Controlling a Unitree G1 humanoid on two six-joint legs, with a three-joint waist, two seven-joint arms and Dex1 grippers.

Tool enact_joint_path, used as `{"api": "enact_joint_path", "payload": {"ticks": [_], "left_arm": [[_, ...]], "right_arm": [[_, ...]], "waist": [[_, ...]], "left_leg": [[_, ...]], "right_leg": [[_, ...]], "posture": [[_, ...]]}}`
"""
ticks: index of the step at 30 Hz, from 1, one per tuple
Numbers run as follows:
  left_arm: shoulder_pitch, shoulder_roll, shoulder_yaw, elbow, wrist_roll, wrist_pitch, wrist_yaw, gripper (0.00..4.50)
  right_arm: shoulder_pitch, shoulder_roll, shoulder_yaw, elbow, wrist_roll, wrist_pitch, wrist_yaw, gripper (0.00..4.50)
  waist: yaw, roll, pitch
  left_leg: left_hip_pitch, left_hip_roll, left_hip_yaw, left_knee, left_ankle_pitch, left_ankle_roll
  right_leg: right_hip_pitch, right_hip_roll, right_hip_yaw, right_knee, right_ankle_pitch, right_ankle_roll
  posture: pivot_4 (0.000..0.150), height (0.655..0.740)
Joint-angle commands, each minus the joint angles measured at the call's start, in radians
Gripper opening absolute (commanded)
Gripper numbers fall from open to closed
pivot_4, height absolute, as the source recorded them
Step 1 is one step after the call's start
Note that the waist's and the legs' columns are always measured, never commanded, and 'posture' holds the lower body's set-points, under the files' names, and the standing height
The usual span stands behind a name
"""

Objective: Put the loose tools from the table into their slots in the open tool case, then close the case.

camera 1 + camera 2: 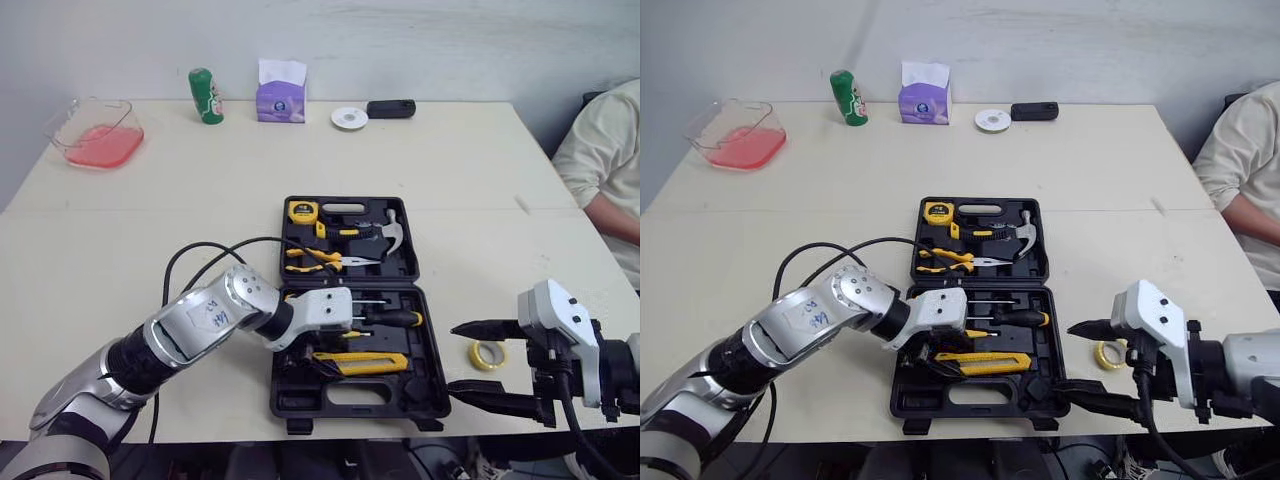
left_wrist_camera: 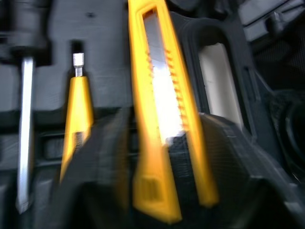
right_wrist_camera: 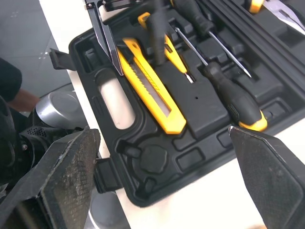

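Note:
The black tool case [image 1: 300, 395] lies open mid-table. Its far half holds a tape measure [image 1: 303, 211], a hammer [image 1: 385, 232] and pliers [image 1: 315, 260]. The near half holds screwdrivers [image 1: 395, 318] and a yellow utility knife [image 1: 360, 362] lying in its slot. My left gripper [image 1: 335, 340] hovers low over the near half, open, its fingers [image 2: 95, 181] straddling the knife's end. My right gripper [image 1: 452, 357] is open just right of the case, level with a yellow tape roll [image 1: 487, 354] lying loose on the table.
Along the far edge stand a pink-filled clear container [image 1: 97, 135], a green can [image 1: 207, 96], a purple tissue pack [image 1: 281, 92], a white disc [image 1: 349, 118] and a black object [image 1: 390, 108]. A person's arm [image 1: 605, 160] rests at the right edge.

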Motion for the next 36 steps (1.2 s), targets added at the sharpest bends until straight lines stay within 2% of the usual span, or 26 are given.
{"api": "enact_joint_path", "payload": {"ticks": [1, 2, 4, 8, 11, 19, 26, 32, 36], "left_arm": [[0.017, -0.013, 0.113, -0.031, -0.067, -0.006, -0.021, 4.45], [0.034, -0.032, 0.153, -0.023, -0.092, -0.017, -0.017, 4.45], [0.106, -0.052, 0.221, 0.009, -0.096, -0.17, -0.041, 4.45], [0.198, -0.042, 0.234, 0.044, -0.035, -0.411, -0.108, 4.45], [0.269, -0.085, 0.232, 0.094, -0.051, -0.521, -0.153, 3.68], [0.336, -0.106, 0.166, 0.194, 0.052, -0.632, -0.176, 0.04], [0.336, -0.1, 0.133, 0.212, 0.098, -0.631, -0.201, 0.04], [0.305, -0.038, 0.04, 0.251, 0.234, -0.613, -0.216, 0.04], [0.281, -0.012, 0.006, 0.278, 0.28, -0.616, -0.229, 0.04]], "right_arm": [[-0.017, 0.007, 0.001, -0.004, 0.003, -0.023, -0.007, 4.5], [-0.018, 0.008, 0.005, -0.002, 0.001, -0.026, -0.007, 4.5], [-0.016, 0.01, 0.009, -0.001, -0.007, -0.034, -0.005, 4.5], [-0.01, 0.012, 0.009, 0.0, -0.012, -0.044, -0.002, 4.5], [-0.017, 0.015, 0.024, -0.001, -0.013, -0.048, -0.01, 4.5], [-0.022, 0.014, 0.055, -0.003, -0.017, -0.062, -0.013, 4.5], [-0.028, 0.014, 0.069, 0.007, -0.032, -0.07, -0.012, 4.5], [-0.035, 0.01, 0.084, 0.022, -0.047, -0.083, -0.009, 4.5], [-0.026, 0.011, 0.097, 0.027, -0.065, -0.089, -0.006, 4.5]], "waist": [[0.0, 0.0, 0.0], [0.001, 0.0, 0.0], [0.001, 0.0, 0.0], [0.003, 0.0, 0.0], [0.008, 0.0, 0.0], [0.015, 0.0, 0.0], [0.015, 0.0, 0.0], [0.014, 0.0, -0.002], [0.012, 0.0, -0.004]], "left_leg": [[0.0, 0.0, 0.0, 0.0, 0.0, 0.0], [0.0, 0.0, 0.0, 0.0, 0.0, 0.0], [0.0, 0.001, 0.0, 0.0, 0.0, 0.0], [0.0, 0.001, -0.001, 0.0, 0.001, -0.001], [0.0, 0.001, 0.0, 0.0, 0.001, -0.001], [0.0, 0.0, -0.001, 0.0, -0.001, 0.003], [0.0, 0.001, -0.001, 0.0, -0.002, 0.004], [0.002, 0.001, -0.001, -0.001, -0.002, 0.005], [0.008, 0.001, -0.003, -0.002, -0.003, 0.005]], "right_leg": [[0.0, 0.0, 0.0, 0.0, 0.0, 0.0], [0.0, 0.0, 0.0, 0.0, 0.0, 0.0], [0.0, 0.0, 0.0, 0.0, 0.0, 0.0], [0.0, 0.0, 0.0, 0.0, 0.0, 0.0], [0.0, -0.001, 0.0, 0.0, 0.0, 0.0], [0.0, -0.001, 0.0, 0.0, 0.0, 0.0], [0.0, 0.0, -0.001, 0.0, 0.0, 0.0], [0.002, 0.0, -0.001, -0.001, 0.0, 0.0], [0.011, 0.001, -0.002, -0.004, 0.0, -0.001]], "posture": [[0.15, 0.7244], [0.15, 0.7244], [0.15, 0.7244], [0.15, 0.7244], [0.15, 0.7244], [0.15, 0.7244], [0.15, 0.7244], [0.15, 0.7244], [0.15, 0.7244]]}}
